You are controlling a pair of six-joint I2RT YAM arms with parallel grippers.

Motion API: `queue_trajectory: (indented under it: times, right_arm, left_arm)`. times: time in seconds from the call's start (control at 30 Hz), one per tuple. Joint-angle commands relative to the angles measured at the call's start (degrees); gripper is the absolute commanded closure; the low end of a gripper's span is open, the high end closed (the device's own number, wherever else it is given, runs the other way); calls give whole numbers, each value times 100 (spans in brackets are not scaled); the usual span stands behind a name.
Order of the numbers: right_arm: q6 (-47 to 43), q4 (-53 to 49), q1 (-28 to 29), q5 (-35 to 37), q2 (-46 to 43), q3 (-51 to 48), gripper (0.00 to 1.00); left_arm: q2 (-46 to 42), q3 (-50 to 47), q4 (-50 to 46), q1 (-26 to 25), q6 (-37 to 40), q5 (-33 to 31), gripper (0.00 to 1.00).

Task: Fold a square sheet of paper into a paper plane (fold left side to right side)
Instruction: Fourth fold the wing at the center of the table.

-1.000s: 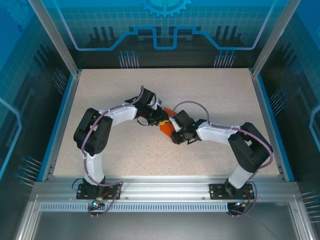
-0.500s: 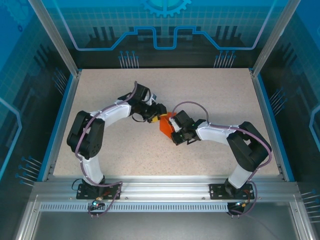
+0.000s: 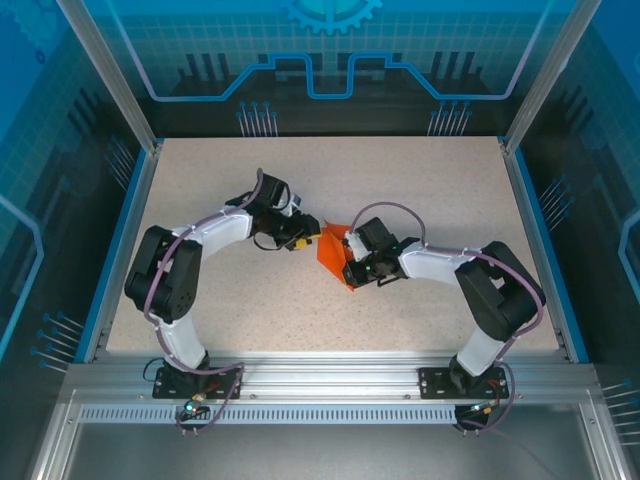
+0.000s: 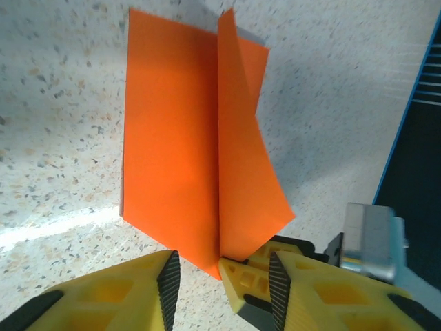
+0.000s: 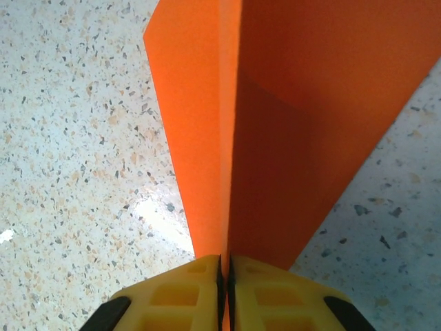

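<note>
Sheet of paper [image 3: 331, 247], half folded: right gripper [image 5: 225, 265] clamps the crease, left gripper [image 4: 222, 277] moves, jaws apart, beside the sheet; edges should align before the raised flap is pressed flat.

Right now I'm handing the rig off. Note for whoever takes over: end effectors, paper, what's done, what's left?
Right end effector: shut on the orange sheet, pinching its end at the crease.
Left end effector: open, jaws clear of the sheet, not gripping.
Sheet: mid-table, between the arms; one panel lies low, the other stands up from the crease.
Done: one lengthwise crease, nose corners folded.
Left: press the raised panel flat, then the plane folds; no wings yet.
</note>
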Motion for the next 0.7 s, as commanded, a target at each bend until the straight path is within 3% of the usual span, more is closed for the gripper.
queue_trajectory:
  times: [0.0,0.67]
  right_arm:
    - [94,107,-83,-291,128,-76,88]
    - [180,244,-211,-577,298,-124,88]
  left_arm:
    - [241,95,115,-149,-69,228,59]
    - [1352,834,227,-443,-180,312,56]
